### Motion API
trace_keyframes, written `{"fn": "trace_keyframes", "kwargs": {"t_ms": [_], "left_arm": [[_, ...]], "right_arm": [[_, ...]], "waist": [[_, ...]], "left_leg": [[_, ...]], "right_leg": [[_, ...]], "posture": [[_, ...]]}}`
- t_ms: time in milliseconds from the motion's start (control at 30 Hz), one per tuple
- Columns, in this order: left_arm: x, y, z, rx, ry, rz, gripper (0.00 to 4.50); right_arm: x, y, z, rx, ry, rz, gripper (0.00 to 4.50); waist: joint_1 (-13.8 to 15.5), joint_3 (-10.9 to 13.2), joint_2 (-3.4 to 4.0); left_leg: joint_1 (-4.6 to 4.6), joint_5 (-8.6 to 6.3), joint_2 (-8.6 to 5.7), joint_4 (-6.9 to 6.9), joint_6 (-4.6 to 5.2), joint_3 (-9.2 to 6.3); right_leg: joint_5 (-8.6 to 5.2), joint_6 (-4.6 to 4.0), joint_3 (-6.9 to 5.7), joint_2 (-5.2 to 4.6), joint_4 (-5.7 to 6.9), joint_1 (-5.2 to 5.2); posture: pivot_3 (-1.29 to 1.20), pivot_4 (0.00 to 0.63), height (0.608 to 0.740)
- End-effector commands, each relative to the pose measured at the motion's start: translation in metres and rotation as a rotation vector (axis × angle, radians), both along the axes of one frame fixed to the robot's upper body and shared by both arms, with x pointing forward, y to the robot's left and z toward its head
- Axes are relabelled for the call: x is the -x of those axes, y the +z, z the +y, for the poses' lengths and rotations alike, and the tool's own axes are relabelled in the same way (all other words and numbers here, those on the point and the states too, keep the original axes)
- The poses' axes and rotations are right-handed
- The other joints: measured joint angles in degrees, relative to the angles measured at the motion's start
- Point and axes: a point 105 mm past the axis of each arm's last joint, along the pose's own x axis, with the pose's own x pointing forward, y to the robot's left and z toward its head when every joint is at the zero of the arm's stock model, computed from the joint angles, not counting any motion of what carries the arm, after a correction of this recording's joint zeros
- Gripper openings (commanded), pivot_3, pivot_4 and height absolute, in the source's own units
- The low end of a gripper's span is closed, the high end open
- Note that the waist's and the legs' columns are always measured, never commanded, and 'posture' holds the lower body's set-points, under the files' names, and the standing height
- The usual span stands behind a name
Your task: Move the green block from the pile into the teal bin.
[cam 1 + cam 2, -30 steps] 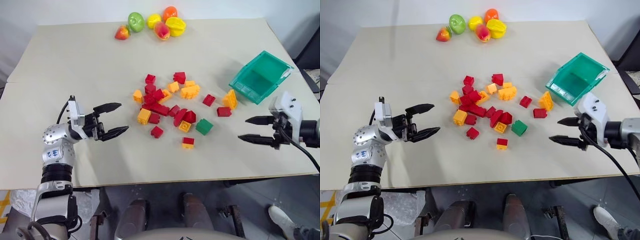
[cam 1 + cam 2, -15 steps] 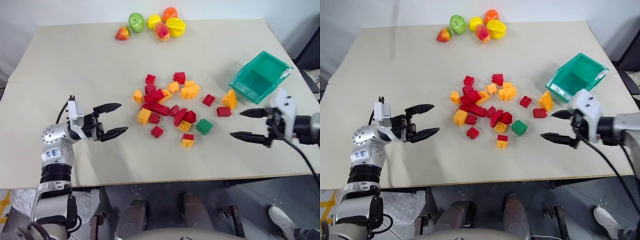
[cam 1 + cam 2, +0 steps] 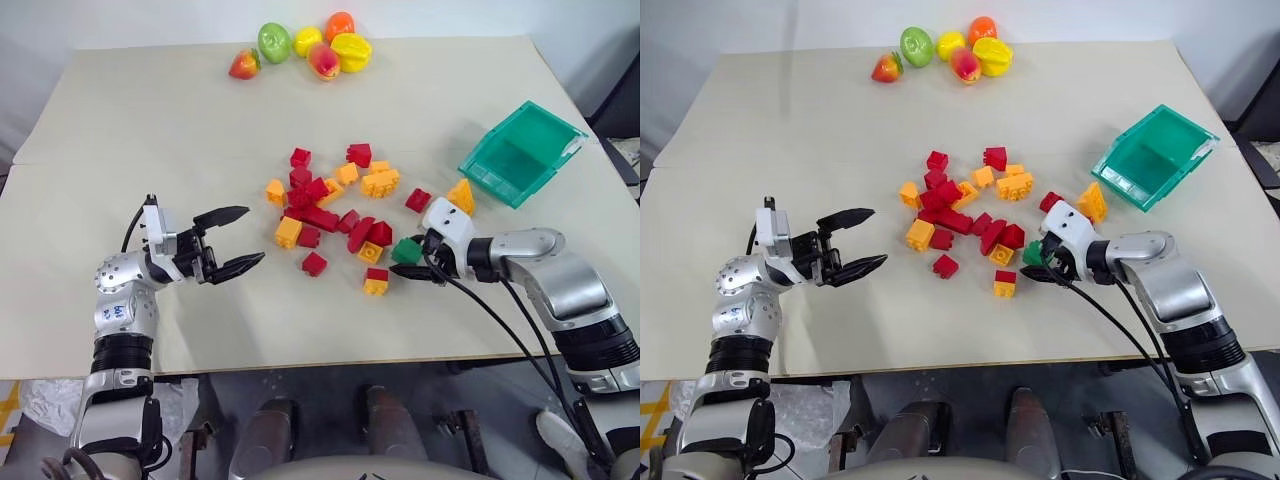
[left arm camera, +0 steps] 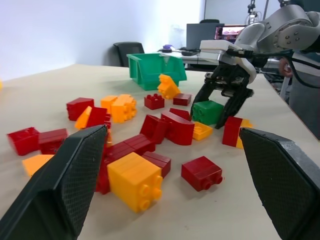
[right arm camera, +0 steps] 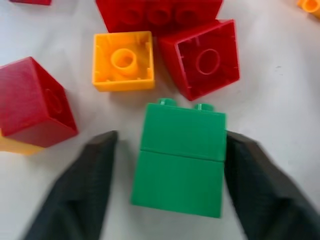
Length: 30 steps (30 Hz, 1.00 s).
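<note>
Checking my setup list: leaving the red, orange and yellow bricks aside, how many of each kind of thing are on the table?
green block: 1
teal bin: 1
toy fruits: 6
Total: 8

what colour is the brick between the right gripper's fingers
Bright green, clearest in the right wrist view.

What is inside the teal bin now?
The teal bin looks empty: its bare floor shows. The near wall hides a strip of floor. The green block lies on the table.
</note>
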Motion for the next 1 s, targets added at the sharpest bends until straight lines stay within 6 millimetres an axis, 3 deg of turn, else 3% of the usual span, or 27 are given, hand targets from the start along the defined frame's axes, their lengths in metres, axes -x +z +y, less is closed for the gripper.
{"fn": "trace_keyframes", "kwargs": {"t_ms": [33, 67, 167, 267, 333, 533, 733, 833, 1000], "left_arm": [[0.003, 0.007, 0.002, 0.004, 0.004, -0.030, 4.50], [0.003, 0.007, 0.002, 0.003, 0.007, -0.026, 4.50], [-0.002, 0.007, -0.004, -0.014, 0.012, -0.010, 4.50], [-0.010, 0.011, -0.022, -0.050, 0.008, 0.008, 4.50], [-0.016, 0.017, -0.034, -0.052, 0.004, 0.009, 4.50], [-0.031, 0.025, -0.071, -0.066, -0.048, 0.035, 4.50], [-0.047, 0.032, -0.095, -0.094, -0.062, 0.039, 4.50], [-0.052, 0.035, -0.099, -0.099, -0.049, 0.037, 4.50], [-0.059, 0.035, -0.094, -0.100, 0.001, 0.074, 4.50]], "right_arm": [[-0.001, 0.029, 0.000, -0.040, -0.001, -0.105, 1.80], [-0.002, 0.037, -0.002, -0.059, -0.014, -0.127, 1.49], [-0.009, 0.064, -0.009, -0.113, -0.078, -0.206, 1.51], [-0.027, 0.094, -0.031, -0.121, -0.199, -0.340, 1.51], [-0.044, 0.104, -0.051, -0.104, -0.299, -0.399, 1.51], [-0.088, 0.112, -0.106, 0.059, -0.515, -0.507, 1.51], [-0.112, 0.114, -0.132, 0.127, -0.676, -0.557, 1.51], [-0.115, 0.104, -0.123, 0.143, -0.601, -0.485, 2.47], [-0.119, 0.115, -0.121, 0.156, -0.602, -0.548, 4.11]], "waist": [[0.13, 0.00, 0.00], [0.15, 0.00, 0.00], [0.19, 0.00, 0.00], [0.29, 0.00, 0.00], [0.41, 0.00, 0.00], [0.01, 0.00, 0.00], [-1.32, 0.00, 0.00], [-1.57, 0.00, 0.00], [-1.59, 0.00, 0.01]], "left_leg": [[0.00, 0.00, 0.00, 0.01, 0.00, 0.00], [0.00, 0.00, 0.00, 0.02, 0.00, 0.00], [0.00, 0.00, 0.00, 0.05, 0.00, 0.00], [0.00, 0.00, -0.03, 0.06, 0.00, 0.00], [0.00, 0.00, -0.05, 0.08, 0.01, 0.00], [0.00, 0.00, -0.26, -0.01, 0.01, 0.05], [0.00, 0.01, -0.21, -0.10, -0.01, 0.12], [0.00, 0.01, -0.21, -0.08, -0.02, 0.13], [0.00, 0.02, -0.16, -0.07, -0.02, 0.13]], "right_leg": [[0.00, 0.00, 0.01, -0.01, 0.00, 0.00], [0.00, 0.00, 0.01, -0.02, 0.00, 0.01], [0.00, 0.00, 0.01, -0.04, 0.01, 0.02], [0.00, 0.01, 0.03, -0.06, 0.01, 0.02], [0.01, 0.02, 0.03, -0.06, 0.04, 0.04], [0.02, 0.03, 0.03, -0.02, 0.04, 0.01], [0.01, 0.03, 0.04, 0.01, 0.02, -0.06], [0.01, 0.03, 0.05, 0.01, 0.02, -0.06], [0.01, 0.03, 0.06, 0.03, 0.04, -0.06]], "posture": [[0.00, 0.150, 0.740], [0.00, 0.150, 0.740], [0.00, 0.150, 0.740], [0.00, 0.150, 0.740], [0.00, 0.150, 0.740], [0.00, 0.150, 0.740], [0.00, 0.150, 0.740], [0.00, 0.150, 0.740], [0.00, 0.150, 0.740]]}}
